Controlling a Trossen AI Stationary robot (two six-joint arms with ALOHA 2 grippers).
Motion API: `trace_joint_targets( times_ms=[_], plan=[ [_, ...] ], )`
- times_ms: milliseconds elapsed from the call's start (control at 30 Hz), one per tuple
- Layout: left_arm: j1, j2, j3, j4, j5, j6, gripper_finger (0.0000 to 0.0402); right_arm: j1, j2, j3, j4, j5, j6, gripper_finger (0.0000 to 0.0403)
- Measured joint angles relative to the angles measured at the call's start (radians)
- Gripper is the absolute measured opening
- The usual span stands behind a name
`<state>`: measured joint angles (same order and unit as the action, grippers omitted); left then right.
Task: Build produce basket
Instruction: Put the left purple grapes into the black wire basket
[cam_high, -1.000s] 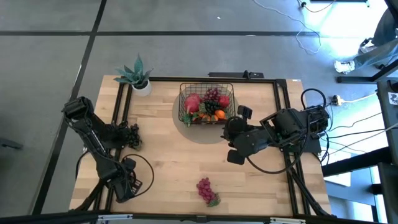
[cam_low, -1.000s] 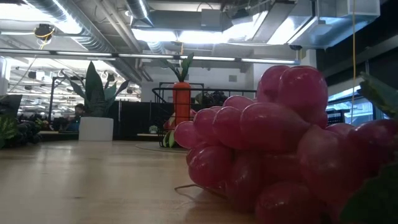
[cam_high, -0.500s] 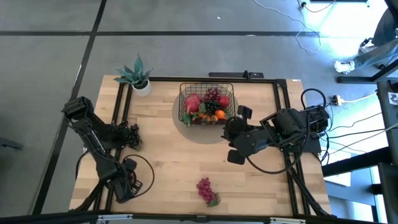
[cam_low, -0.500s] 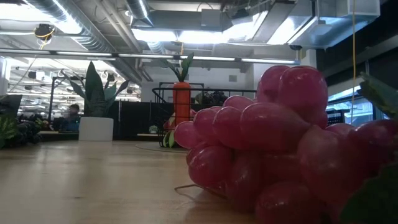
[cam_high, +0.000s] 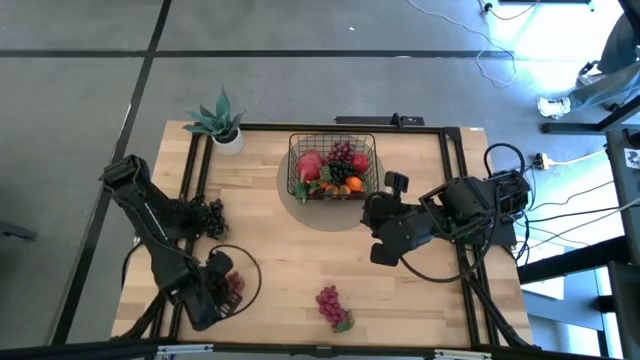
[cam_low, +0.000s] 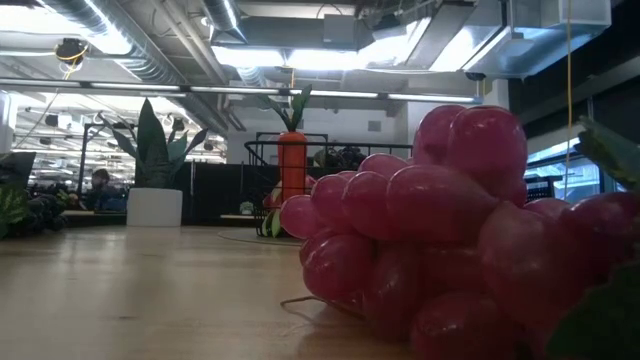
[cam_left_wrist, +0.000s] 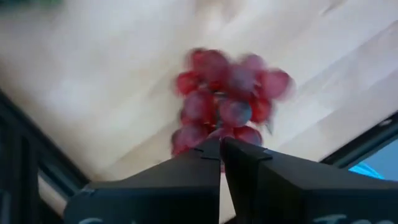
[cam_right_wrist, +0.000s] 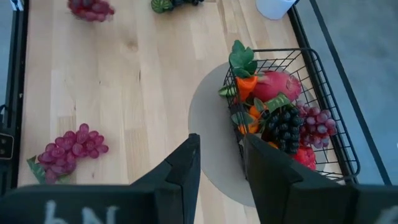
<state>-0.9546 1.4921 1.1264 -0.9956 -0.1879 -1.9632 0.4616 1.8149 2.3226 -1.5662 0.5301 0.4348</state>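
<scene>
At lower left of the high view, the left gripper (cam_high: 226, 283), open a moment ago, is now gripping a red plastic grape bunch (cam_left_wrist: 225, 99), ready for the black wire-mesh basket (cam_high: 368, 143); the right gripper (cam_high: 397, 182) is waiting partly open beside it.

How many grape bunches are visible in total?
5: held bunch at the left gripper, loose bunch and black bunch on the table, black bunch and purple bunch in the basket; more may hide there.

Pale wood table (cam_high: 290, 250); black wire-mesh basket (cam_high: 299, 146) holding red, orange, dark purple produce (cam_high: 335, 168); pink-red grape bunch (cam_high: 329, 303) with a green leaf; white pot (cam_high: 229, 141), spiky green plant.
</scene>
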Motion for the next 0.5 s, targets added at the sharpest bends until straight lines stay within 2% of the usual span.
trace_joint_targets(
  times_ms=[200,300,400,500],
  plan=[
    [0.089,0.000,0.170,-0.212,-0.138,0.151,0.0000,0.023,-0.002,0.000,-0.007,0.009,-0.022,0.0113],
    [0.148,0.000,0.266,-0.315,-0.252,0.235,0.0000,0.031,-0.010,0.000,-0.006,0.047,-0.016,0.0113],
    [0.218,0.000,0.362,-0.396,-0.363,0.345,0.0000,0.035,-0.025,0.000,-0.005,0.053,0.001,0.0113],
    [0.296,0.000,0.465,-0.460,-0.425,0.489,0.0000,0.035,-0.031,0.000,-0.005,0.061,0.004,0.0113]
  ],
)
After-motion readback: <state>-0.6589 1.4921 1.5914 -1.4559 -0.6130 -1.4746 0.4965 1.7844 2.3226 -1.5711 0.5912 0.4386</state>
